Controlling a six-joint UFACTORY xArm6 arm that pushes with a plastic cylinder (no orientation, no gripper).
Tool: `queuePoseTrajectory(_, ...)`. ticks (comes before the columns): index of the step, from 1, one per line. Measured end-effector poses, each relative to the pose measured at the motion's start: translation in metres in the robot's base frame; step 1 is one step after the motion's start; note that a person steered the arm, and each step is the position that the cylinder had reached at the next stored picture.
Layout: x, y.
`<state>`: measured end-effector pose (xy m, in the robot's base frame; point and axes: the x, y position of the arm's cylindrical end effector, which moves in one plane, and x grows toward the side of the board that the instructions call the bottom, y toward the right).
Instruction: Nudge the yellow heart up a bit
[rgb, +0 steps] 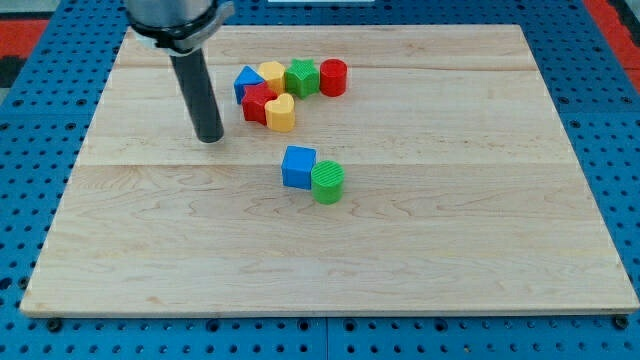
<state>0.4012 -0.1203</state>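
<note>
Upper centre of the frame, bottom-right of the block cluster: yellow heart (281, 114), lying flat on the wooden board (450, 230). Its left side touches the red block (258, 102) (shape unclear, star-ish). Directly above it sits a second yellow block (272, 73), faceted, shape hard to call.

Key relation: my tip (210, 139) is to the heart's left and slightly lower in the frame, apart from it, no contact with any block. No jaws on this rig, just a plain rod, so open/closed doesn't apply. "Up" means toward the frame's top, so I judge the tip needs to get below the heart first, then push upward. Board below the heart is bare down to the lower pair, so there's room.

Risk, as a judgement: the heart is packed against the cluster; an upward nudge likely drives it into the red block and the upper yellow one, shifting both.

Rest of cluster: blue block (245, 80) at far left, looks triangular; green block (302, 77), star-like; red cylinder (333, 77) at right end. Lower in the frame, well apart from the heart: blue cube (298, 166) touching green cylinder (327, 182).

Blocks look like mostly smooth, matte plastic. Board is pale planked wood, smooth, on a blue perforated base (40, 130).
</note>
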Motion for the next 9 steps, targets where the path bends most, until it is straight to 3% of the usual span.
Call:
queuePoseTrajectory(1,0.001,0.037)
queuePoseTrajectory(6,-0.01,0.037)
queuePoseTrajectory(9,-0.018,0.092)
